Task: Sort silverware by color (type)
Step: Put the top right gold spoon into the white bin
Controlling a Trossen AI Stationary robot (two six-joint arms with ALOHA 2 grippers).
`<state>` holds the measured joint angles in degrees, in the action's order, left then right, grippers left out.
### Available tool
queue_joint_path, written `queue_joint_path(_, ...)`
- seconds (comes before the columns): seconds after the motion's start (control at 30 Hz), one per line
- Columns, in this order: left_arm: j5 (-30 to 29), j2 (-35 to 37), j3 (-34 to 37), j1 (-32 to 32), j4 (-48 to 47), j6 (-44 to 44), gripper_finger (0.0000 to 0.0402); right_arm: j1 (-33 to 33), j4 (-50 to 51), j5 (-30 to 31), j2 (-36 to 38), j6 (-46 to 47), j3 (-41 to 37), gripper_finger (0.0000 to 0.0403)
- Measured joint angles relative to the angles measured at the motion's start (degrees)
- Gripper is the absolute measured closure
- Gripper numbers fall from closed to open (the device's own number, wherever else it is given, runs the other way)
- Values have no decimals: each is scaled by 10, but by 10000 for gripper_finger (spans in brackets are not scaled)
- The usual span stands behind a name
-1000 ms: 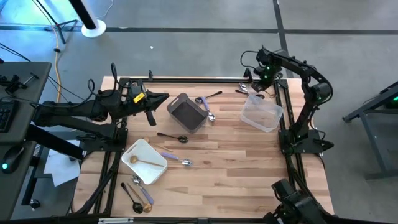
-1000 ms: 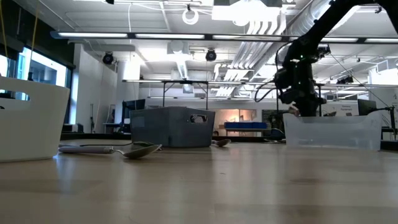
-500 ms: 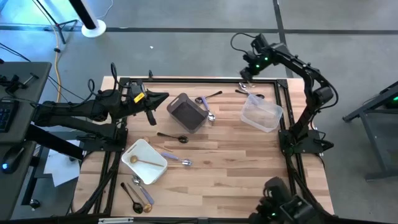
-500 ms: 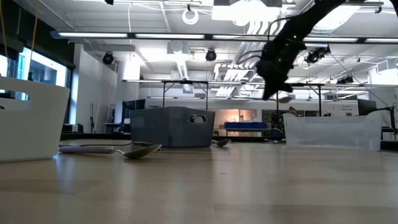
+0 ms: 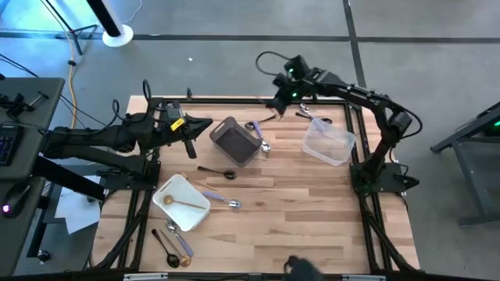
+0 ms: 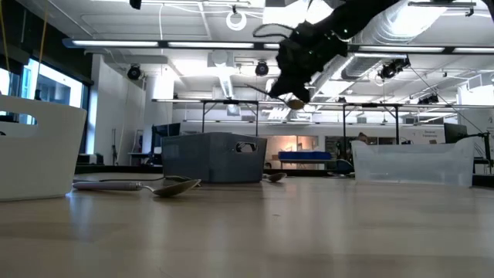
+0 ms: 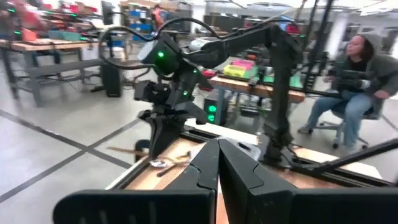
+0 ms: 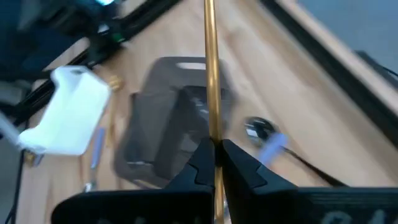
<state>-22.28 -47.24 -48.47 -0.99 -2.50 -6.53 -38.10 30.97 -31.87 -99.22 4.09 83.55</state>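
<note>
My right gripper (image 5: 276, 100) hangs over the table's far edge, beyond the grey bin (image 5: 234, 141), shut on a slim gold piece of silverware (image 8: 209, 74). My left gripper (image 5: 208, 122) waits shut and level above the table's left side, touching nothing. More silverware lies on the wood. A black spoon (image 5: 216, 172) and a lilac-handled spoon (image 5: 219, 200) are in the middle. Several pieces (image 5: 173, 243) lie near the front left, and some (image 5: 262, 131) beside the bin. A gold spoon (image 5: 176, 204) lies in the white tray (image 5: 195, 218). My right gripper pinches the gold piece's thin handle (image 8: 211, 138) between its two fingers. The handle runs crosswise to the fingers, sticking out on both sides. The fingers slant down toward the table's left side. The piece is lifted clear of the table; its held part is hidden by the fingers.
A clear tub (image 5: 329, 143) stands at the far right, with a few pieces (image 5: 314, 116) behind it. A black frame rail (image 5: 234, 100) runs along the far edge. Bare wood lies at the near right. A seated person (image 7: 351, 87) shows beyond the table.
My right gripper has risen from behind the clear tub and swung toward the table's left along the far edge, carrying the gold piece clear of the table. It has turned and tipped up from pointing steeply down. It has stayed shut.
</note>
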Motion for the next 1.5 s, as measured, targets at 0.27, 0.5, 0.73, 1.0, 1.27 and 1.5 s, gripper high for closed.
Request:
queue_joint_path(0.27,74,17,0,0,-74,-13,402,83,-1,51,1,15,0,403)
queue_joint_path(0.5,97,43,0,0,-144,-18,402,126,-117,61,80,106,-144,403)
queue_joint_path(0.73,91,48,52,0,-8,-19,402,171,-312,109,235,217,-328,403)
queue_joint_path(1.0,61,-10,99,0,153,-59,402,219,-437,186,326,189,-372,403)
queue_joint_path(1.27,84,-98,99,-2,231,-54,400,253,-544,197,330,149,-372,403)
queue_joint_path(1.5,102,-135,99,-2,304,-53,382,281,-539,218,325,149,-372,403)
